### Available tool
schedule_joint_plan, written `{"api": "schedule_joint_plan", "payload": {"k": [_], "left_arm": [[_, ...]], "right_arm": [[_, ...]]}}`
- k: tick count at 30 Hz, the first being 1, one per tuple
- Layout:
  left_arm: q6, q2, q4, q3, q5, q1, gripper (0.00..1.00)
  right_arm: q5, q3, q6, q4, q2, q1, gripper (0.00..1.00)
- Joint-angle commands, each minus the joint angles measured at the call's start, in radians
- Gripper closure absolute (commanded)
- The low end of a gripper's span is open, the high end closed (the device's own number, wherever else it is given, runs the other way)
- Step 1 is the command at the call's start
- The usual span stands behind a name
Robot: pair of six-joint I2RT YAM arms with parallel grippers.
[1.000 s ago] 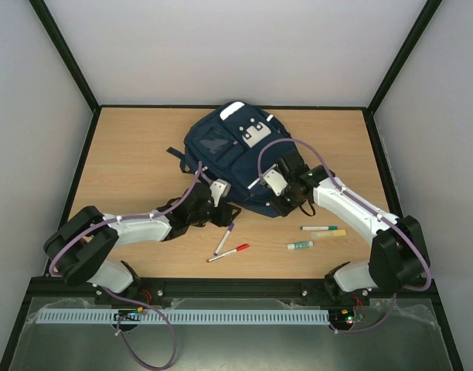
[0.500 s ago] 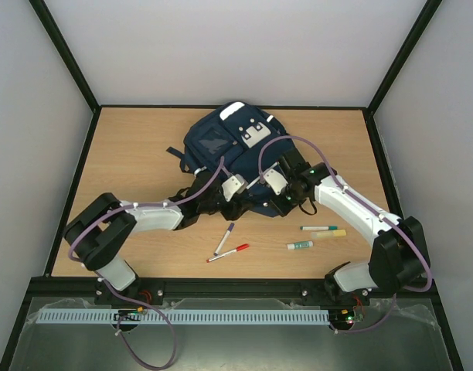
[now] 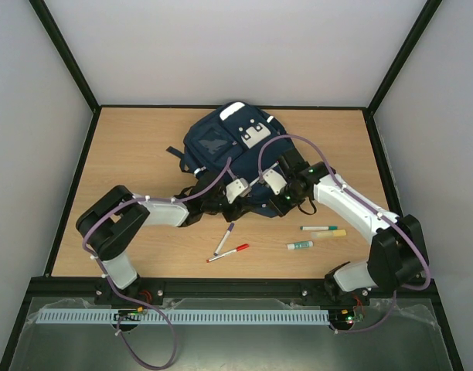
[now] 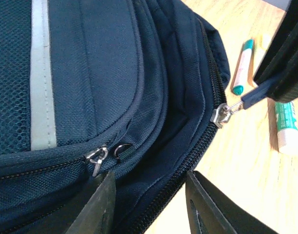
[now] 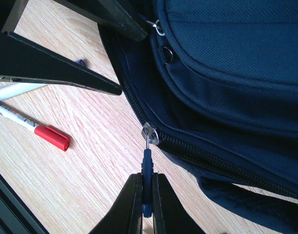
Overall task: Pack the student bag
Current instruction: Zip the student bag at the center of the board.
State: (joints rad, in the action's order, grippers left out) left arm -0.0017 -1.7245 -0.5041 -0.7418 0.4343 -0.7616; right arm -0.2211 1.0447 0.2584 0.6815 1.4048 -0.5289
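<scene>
The wooden table (image 3: 136,154) carries the student bag (image 3: 225,151), which lies flat towards the far middle with its front pockets up and its lower edge turned to the arms, so that the main zip faces both of them. The left gripper (image 4: 150,181) sits at that edge, jaws apart with the zip seam and a fold of navy fabric between them; they do not look pressed together on anything, and it seems placed there to steady the bag against a tug. The right gripper (image 5: 147,184) is pinched tight on the zip pull (image 5: 147,163), the blue tab drawn out straight from its metal slider (image 5: 150,132), which reads as the start of opening the compartment. The loose items wait on the bare wood near the arms: a green-capped marker (image 3: 318,228), a glue stick (image 3: 299,245), a red-capped marker (image 3: 229,253) and a purple-capped marker (image 3: 224,238). The last two lie just beside the left fingers, and the closed zip is what blocks any packing for now
</scene>
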Motion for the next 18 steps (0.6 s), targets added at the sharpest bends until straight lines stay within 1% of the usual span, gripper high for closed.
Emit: {"api": "schedule_joint_plan", "payload": {"k": [1, 5, 9, 18], "left_arm": [[0.041, -0.017, -0.029, -0.033, 0.004, -0.003, 0.63], [0.050, -0.007, -0.025, -0.019, 0.012, -0.004, 0.75], [0.049, 0.015, -0.020, 0.000, 0.013, -0.011, 0.81], [0.032, 0.077, 0.003, 0.064, -0.049, -0.027, 0.89]], "right_arm": [[-0.061, 0.036, -0.011, 0.057, 0.009, 0.001, 0.99], [-0.050, 0.025, -0.014, 0.049, 0.012, 0.003, 0.99], [0.002, 0.020, -0.019, 0.043, 0.023, 0.020, 0.99], [0.010, 0.049, 0.034, 0.038, 0.070, 0.204, 0.99]]}}
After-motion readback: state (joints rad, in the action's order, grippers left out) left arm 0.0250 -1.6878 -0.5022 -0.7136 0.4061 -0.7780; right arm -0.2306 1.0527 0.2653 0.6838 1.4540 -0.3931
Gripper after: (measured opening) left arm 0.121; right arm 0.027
